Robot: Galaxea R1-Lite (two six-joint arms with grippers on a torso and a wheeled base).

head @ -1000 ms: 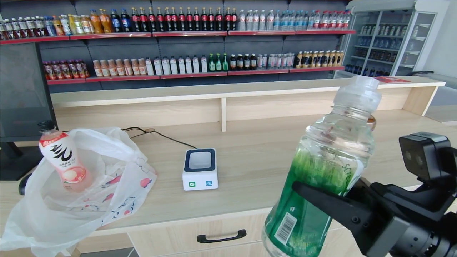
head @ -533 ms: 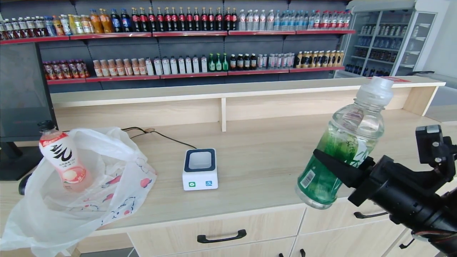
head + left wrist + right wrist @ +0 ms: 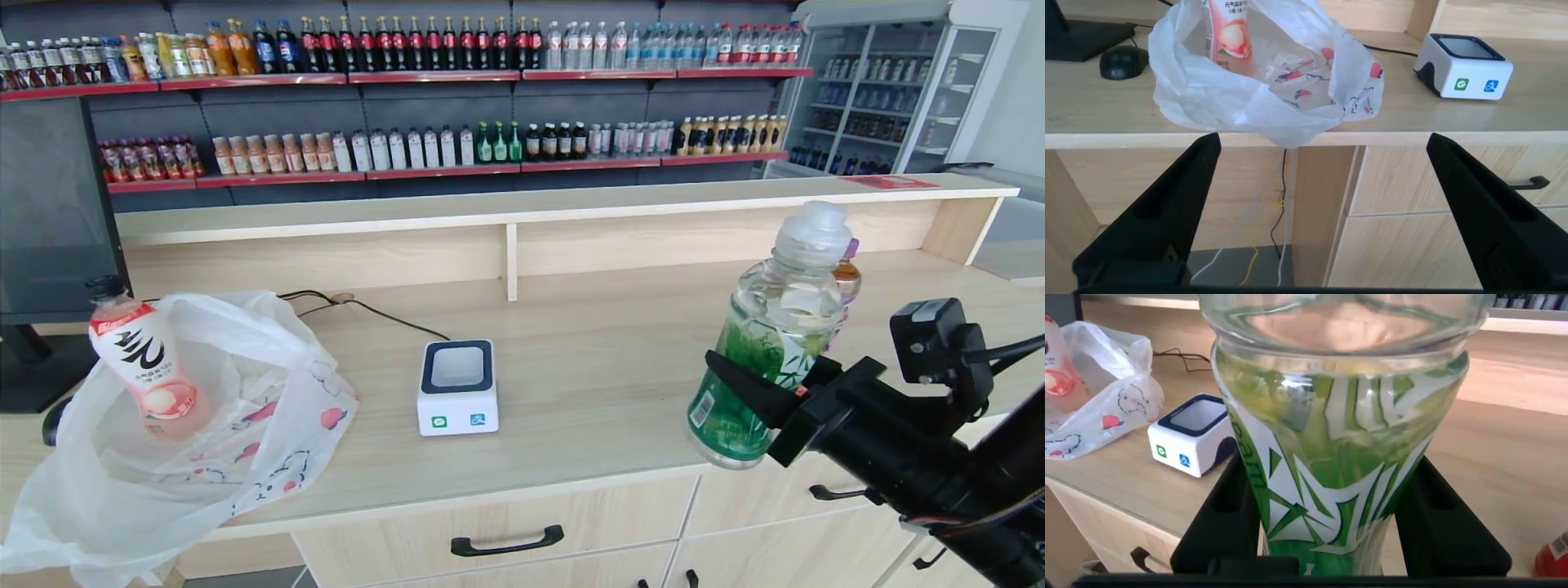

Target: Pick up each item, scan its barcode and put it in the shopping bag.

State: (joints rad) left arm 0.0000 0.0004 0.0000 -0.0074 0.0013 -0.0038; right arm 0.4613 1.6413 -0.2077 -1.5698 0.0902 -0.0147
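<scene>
**Handling Note: Green Bottle in the Right Gripper**

The right gripper (image 3: 755, 384) is closed across the labelled midsection of the green bottle (image 3: 771, 343). One finger sits on each side, and the cap points up with a slight lean. The bottle hangs above the front edge of the counter (image 3: 588, 359), to the right of the scanner (image 3: 457, 388) and well apart from it. The left gripper (image 3: 1323, 220) is spread wide and holds nothing. It is low in front of the cabinets, below the shopping bag (image 3: 269, 384).

**Load.** Clear liquid appears to fill the bottle to its shoulder, so it is judged fairly heavy for its size. The weight is likely to swing the bottle if it is tipped quickly.

**Surface.** The wall is smooth plastic under a glossy label film. It will probably flex under pressure and may slide between the pads.

**Hold point.** The narrowed waist, seen in the right wrist view, is the soundest place to grip. The shoulder and cap taper, and would offer less purchase.

**Barcode.** The barcode (image 3: 700, 412) sits low on the label, below the near finger and uncovered. The grip should stay above it.

**Bag.** The bag is thin, limp film and already holds a pink bottle (image 3: 147, 359). Its mouth may need to be approached from above.
</scene>
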